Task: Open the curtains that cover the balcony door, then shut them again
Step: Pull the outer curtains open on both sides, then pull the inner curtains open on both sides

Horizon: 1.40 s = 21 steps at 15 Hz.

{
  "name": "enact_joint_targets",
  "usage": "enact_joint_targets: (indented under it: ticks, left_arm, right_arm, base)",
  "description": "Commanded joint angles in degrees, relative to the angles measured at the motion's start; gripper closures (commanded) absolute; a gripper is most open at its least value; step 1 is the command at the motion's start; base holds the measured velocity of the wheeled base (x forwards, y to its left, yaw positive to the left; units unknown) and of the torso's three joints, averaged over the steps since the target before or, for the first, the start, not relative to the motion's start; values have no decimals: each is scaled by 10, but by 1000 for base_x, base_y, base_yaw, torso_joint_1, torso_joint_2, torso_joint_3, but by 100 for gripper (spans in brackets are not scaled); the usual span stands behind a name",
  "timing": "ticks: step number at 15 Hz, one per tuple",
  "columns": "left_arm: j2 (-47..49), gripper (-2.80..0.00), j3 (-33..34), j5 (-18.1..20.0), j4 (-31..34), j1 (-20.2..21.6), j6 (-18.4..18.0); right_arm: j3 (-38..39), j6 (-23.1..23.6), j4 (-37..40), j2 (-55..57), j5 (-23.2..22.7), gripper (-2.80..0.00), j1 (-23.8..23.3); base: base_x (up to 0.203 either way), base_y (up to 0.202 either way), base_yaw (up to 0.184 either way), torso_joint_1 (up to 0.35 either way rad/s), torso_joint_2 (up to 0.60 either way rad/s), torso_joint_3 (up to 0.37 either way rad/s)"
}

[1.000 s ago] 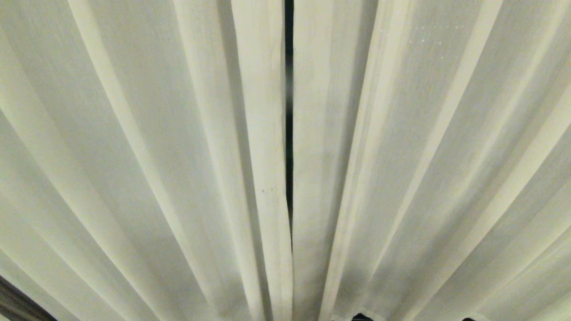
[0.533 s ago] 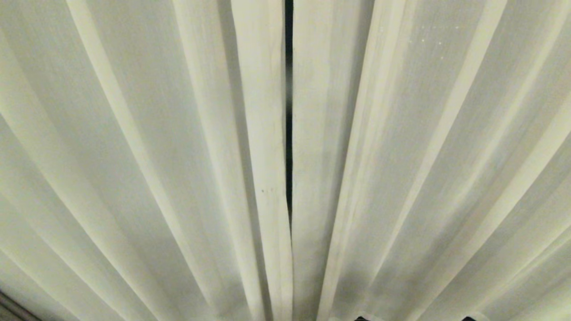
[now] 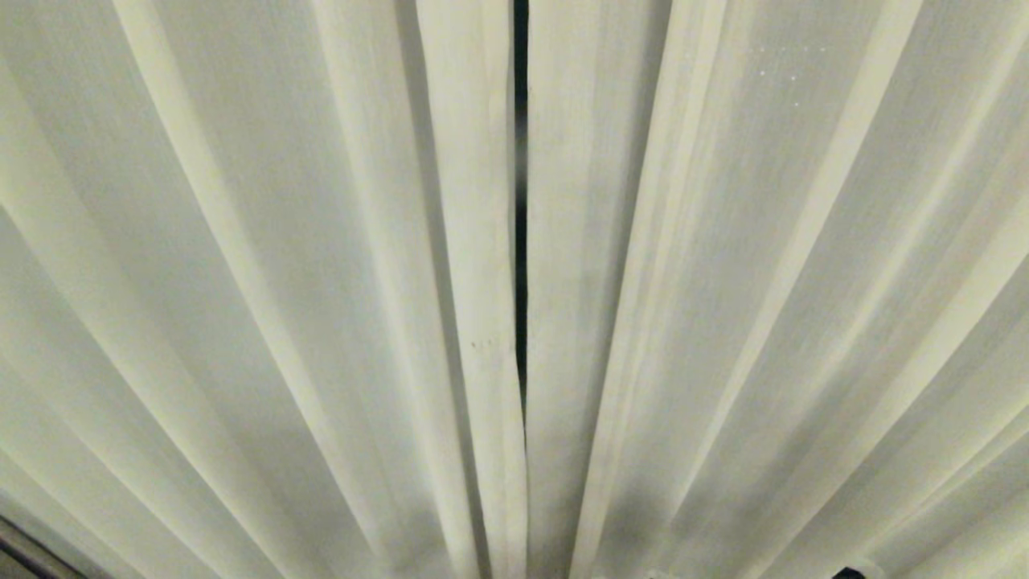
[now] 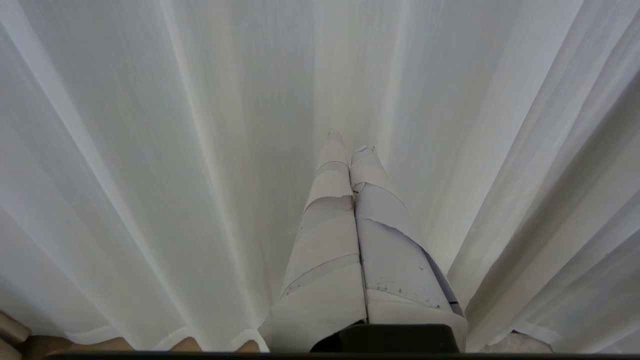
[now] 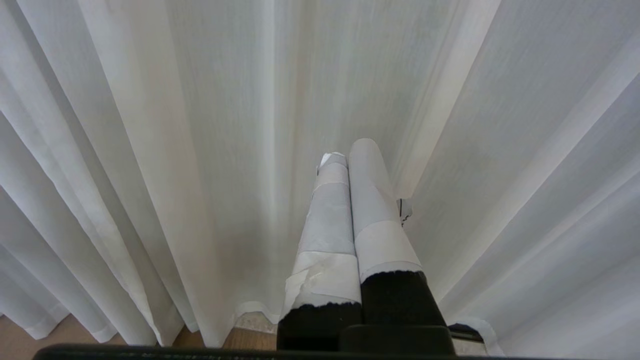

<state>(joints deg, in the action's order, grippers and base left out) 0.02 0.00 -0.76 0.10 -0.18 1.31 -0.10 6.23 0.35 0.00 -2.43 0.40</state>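
Two cream curtains fill the head view, the left panel [image 3: 241, 281] and the right panel [image 3: 764, 281], their hemmed edges almost meeting. A narrow dark slit [image 3: 521, 241] runs between them; the balcony door is hidden behind the fabric. Neither arm shows in the head view. In the left wrist view my left gripper [image 4: 350, 145] is shut, its white-taped fingers pressed together, pointing at the curtain folds [image 4: 200, 150] with nothing held. In the right wrist view my right gripper [image 5: 347, 152] is likewise shut and empty, close in front of the curtain [image 5: 200, 150].
Wooden floor [image 5: 190, 340] shows under the curtain hems in the right wrist view, and a strip of it [image 4: 115, 344] in the left wrist view. A dark edge [image 3: 24, 555] sits at the lower left corner of the head view.
The whole head view has shifted slightly, with the folds spreading a little and the dark corner at lower left shrinking: the camera has moved closer. The curtains hang as before.
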Motion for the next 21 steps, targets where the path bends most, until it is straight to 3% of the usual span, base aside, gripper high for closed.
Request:
enact_joint_targets:
  ticks: [1, 4, 6, 7, 10, 12, 14, 18, 19, 21]
  left_arm:
    - [0, 0, -4, 2, -10, 0, 3]
    - [30, 0, -81, 25, -28, 0, 7]
    - [101, 0, -165, 77, -28, -1, 7]
    - [145, 0, -211, 116, -28, -1, 7]
    - [281, 0, -354, 294, -29, -1, 6]
    - [353, 0, -417, 387, -29, -1, 6]
    - [389, 0, -448, 424, -30, -4, 5]
    - [386, 0, -441, 426, -28, -18, 5]
    - [386, -280, -442, 426, -28, -19, 5]
    - [393, -280, -445, 427, -28, -20, 5]
  right_arm:
    - [0, 1, 0, 1, 0, 0, 0]
    - [0, 0, 0, 1, 0, 0, 0]
    - [0, 1, 0, 1, 0, 0, -1]
    - [0, 0, 0, 1, 0, 0, 0]
    - [0, 0, 0, 1, 0, 0, 0]
    - [0, 1, 0, 1, 0, 0, 0]
    - [0, 0, 0, 1, 0, 0, 0]
    - [0, 1, 0, 1, 0, 0, 0]
    - [0, 0, 0, 1, 0, 0, 0]
    - [0, 1, 0, 1, 0, 0, 0]
  base:
    - [0, 0, 0, 0, 0, 0]
    - [0, 0, 0, 0, 0, 0]
    - [0, 0, 0, 0, 0, 0]
    - [0, 0, 0, 0, 0, 0]
    - [0, 0, 0, 0, 0, 0]
    - [0, 0, 0, 0, 0, 0]
    - [0, 0, 0, 0, 0, 0]
    - [0, 0, 0, 0, 0, 0]
    - [0, 0, 0, 0, 0, 0]
    - [0, 0, 0, 0, 0, 0]
